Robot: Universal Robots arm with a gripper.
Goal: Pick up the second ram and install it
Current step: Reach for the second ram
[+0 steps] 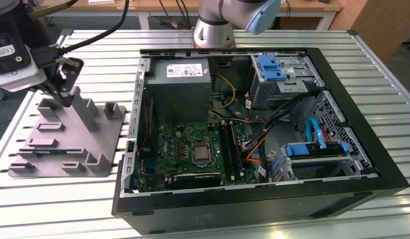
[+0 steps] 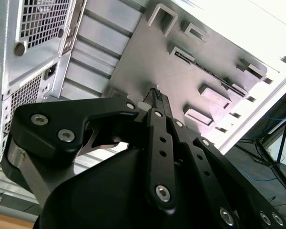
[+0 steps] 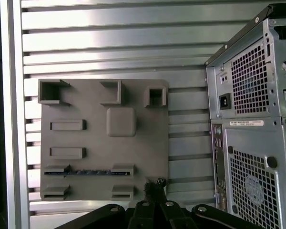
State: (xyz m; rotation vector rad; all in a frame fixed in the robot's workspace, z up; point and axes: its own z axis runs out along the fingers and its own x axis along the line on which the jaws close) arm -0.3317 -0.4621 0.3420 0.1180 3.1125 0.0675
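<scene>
The second ram (image 1: 57,151) sits in its slot on the grey holder tray (image 1: 108,142), lower left in the exterior view, not yet picked up. Above the tray, upper left, the gripper (image 1: 64,98) hangs clenched on nothing; a grasp calls for parted fingers. The open computer case (image 1: 258,209) holds the motherboard (image 1: 185,149).

The tabletop (image 1: 391,124) is a run of silvery ribbed slats. Two things sit straight on it. One is a flat grey holder plate (image 1: 111,142) with raised blocks, toward the exterior view's left. The other is an open black computer case (image 1: 258,211) lying on its side just beside the plate, with a strip of bare slats between them. The arm's round base (image 1: 213,32) stands at the far edge, behind the case.
</scene>
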